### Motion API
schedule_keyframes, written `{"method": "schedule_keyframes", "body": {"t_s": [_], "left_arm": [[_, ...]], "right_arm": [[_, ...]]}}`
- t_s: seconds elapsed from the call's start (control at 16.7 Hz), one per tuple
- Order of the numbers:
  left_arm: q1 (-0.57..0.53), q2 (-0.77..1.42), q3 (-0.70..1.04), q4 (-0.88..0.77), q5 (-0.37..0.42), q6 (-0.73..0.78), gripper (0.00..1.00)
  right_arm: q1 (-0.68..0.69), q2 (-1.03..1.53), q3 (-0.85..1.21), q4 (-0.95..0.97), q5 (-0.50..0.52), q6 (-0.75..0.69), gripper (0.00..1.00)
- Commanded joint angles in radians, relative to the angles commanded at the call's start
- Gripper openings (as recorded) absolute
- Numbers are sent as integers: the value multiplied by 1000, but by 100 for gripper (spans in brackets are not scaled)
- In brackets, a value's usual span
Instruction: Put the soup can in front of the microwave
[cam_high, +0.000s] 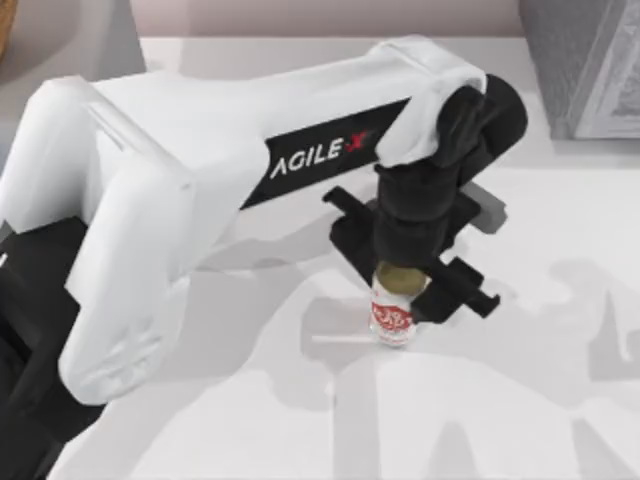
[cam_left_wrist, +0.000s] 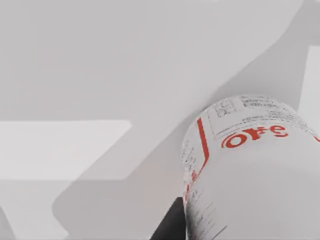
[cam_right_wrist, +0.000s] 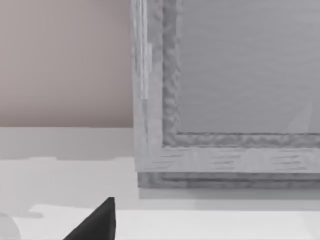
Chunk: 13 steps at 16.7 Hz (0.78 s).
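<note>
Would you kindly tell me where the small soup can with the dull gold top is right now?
In the top view, the white-labelled soup can stands upright on the white table, slightly right of centre, directly under the left gripper, whose black fingers flank it.

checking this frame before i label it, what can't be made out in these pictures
- Soup can, top view: the left gripper covers its far side, so contact with the fingers is unclear.
- Soup can, left wrist view: cut off by the picture's edges; its label text is too small to read.
- Speckled grey box, top view: cut off at the corner.
- Speckled grey box, right wrist view: cut off by the edges.
- Right gripper: one dark tip shows at the right wrist view's edge; open or shut is unclear.
</note>
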Motion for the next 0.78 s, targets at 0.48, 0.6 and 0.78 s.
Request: {"method": "schedule_keyframes", "body": {"t_s": [0.48, 0.6, 0.78], "left_arm": [[1, -1, 0, 0, 0, 1, 0], [0, -2, 18, -16, 0, 1, 0], [0, -5, 96, -103, 0, 0, 0]], "right_arm": [[0, 0, 0, 0, 0, 0, 100], [0, 0, 0, 0, 0, 0, 100], [0, 0, 0, 0, 0, 0, 100]]}}
